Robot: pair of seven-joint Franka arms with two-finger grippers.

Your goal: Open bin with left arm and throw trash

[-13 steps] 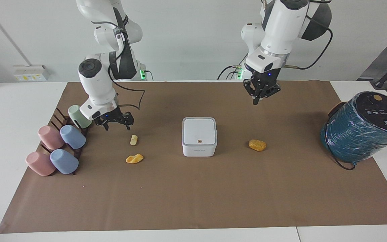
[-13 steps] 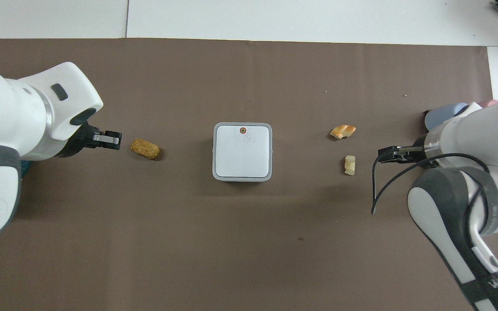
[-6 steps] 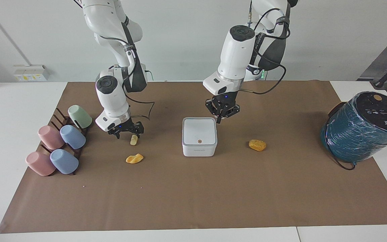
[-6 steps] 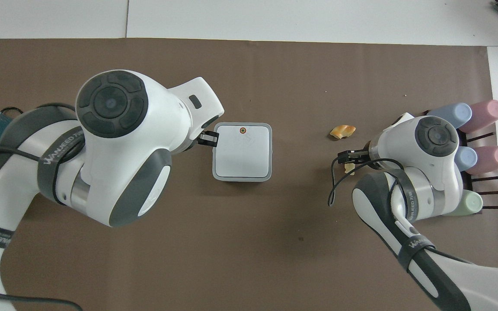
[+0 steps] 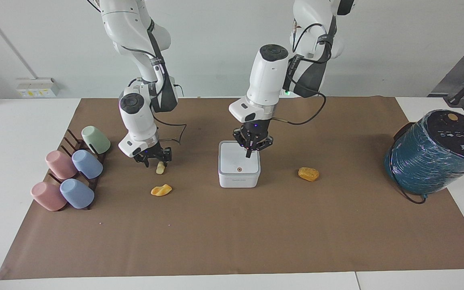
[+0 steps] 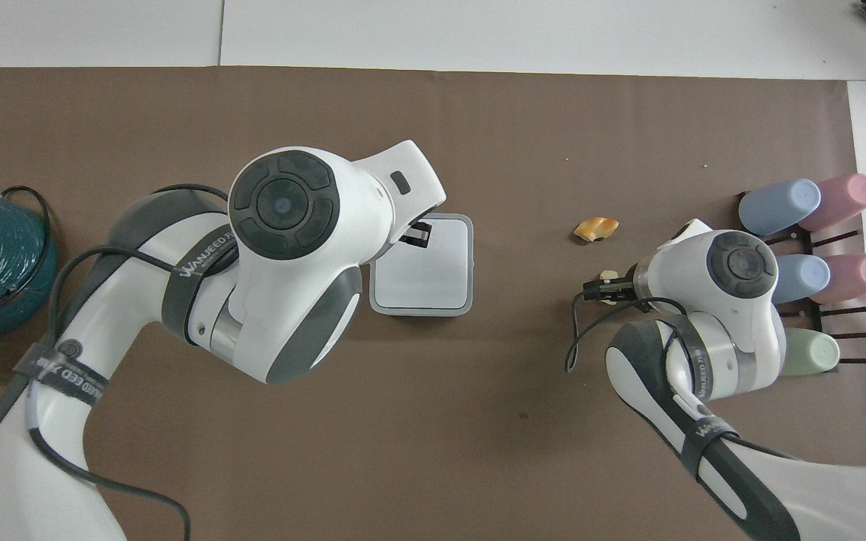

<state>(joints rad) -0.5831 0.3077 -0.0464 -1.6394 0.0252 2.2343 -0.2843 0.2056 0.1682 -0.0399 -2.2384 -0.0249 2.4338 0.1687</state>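
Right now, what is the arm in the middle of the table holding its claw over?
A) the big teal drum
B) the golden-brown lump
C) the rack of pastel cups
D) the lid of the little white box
D. The left gripper hangs over the closed lid of the white bin, with the golden-brown lump lying apart on the mat.
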